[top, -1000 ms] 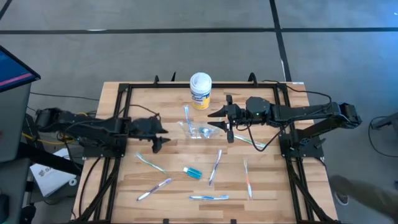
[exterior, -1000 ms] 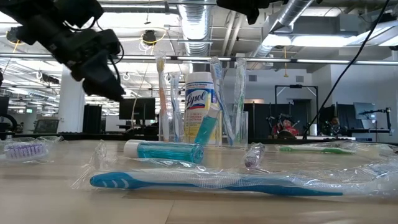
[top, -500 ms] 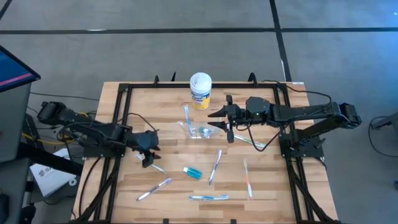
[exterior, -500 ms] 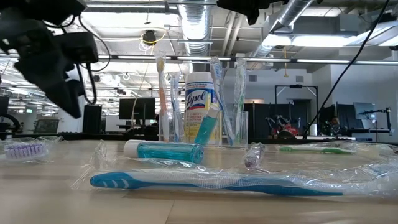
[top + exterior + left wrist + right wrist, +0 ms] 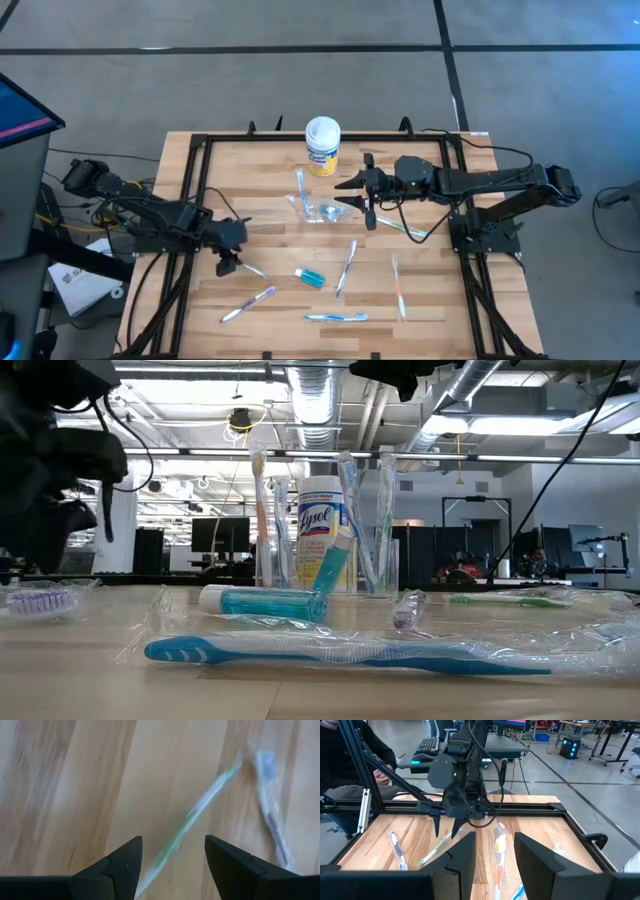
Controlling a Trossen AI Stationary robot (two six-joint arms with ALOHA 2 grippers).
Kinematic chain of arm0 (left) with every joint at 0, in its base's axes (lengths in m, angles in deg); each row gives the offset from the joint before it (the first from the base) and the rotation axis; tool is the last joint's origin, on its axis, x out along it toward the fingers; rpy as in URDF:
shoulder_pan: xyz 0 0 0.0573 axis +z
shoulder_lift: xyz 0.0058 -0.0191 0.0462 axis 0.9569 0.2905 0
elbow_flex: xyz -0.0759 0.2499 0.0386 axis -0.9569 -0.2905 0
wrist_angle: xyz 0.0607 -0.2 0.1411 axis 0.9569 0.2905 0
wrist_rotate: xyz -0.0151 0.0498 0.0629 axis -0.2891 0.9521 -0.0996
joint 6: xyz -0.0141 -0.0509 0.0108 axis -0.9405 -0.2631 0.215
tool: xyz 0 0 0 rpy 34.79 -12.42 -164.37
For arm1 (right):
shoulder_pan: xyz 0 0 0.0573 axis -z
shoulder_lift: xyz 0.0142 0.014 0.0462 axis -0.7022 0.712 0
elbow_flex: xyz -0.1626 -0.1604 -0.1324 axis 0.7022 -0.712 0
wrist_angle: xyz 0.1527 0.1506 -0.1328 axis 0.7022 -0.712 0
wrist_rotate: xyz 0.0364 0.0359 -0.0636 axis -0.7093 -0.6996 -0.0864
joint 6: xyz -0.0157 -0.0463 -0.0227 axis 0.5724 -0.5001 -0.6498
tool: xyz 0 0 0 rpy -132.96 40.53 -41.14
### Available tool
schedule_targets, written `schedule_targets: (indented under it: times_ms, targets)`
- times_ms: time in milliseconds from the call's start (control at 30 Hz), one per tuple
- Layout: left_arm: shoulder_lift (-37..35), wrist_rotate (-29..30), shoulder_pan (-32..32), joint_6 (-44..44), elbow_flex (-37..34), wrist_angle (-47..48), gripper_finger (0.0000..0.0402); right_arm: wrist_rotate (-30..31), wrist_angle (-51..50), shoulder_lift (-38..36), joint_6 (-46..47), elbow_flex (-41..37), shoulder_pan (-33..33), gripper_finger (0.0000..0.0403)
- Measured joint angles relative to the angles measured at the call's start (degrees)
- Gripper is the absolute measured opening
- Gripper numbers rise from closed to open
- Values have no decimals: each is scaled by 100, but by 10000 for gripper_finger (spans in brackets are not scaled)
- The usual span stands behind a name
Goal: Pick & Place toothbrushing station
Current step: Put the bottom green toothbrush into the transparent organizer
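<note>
The left pincer, having dropped toward the table's left edge, is hanging open over a green toothbrush. The right pincer, seemingly part-open, is waiting by the cup.

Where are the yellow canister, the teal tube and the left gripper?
yellow canister [image 5: 322, 146]: high view, on its white lid and top.
teal tube [image 5: 310, 277]: high view, mid-body.
left gripper [image 5: 172, 862]: left wrist view, midway between its open fingertips.
</note>
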Motion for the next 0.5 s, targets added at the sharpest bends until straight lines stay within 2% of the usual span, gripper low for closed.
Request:
schedule_targets:
  times_ms: [500]
  targets:
    - [0, -30, -20, 88, 0, 628, 210, 0, -25, 2, -2, 0, 1, 124]
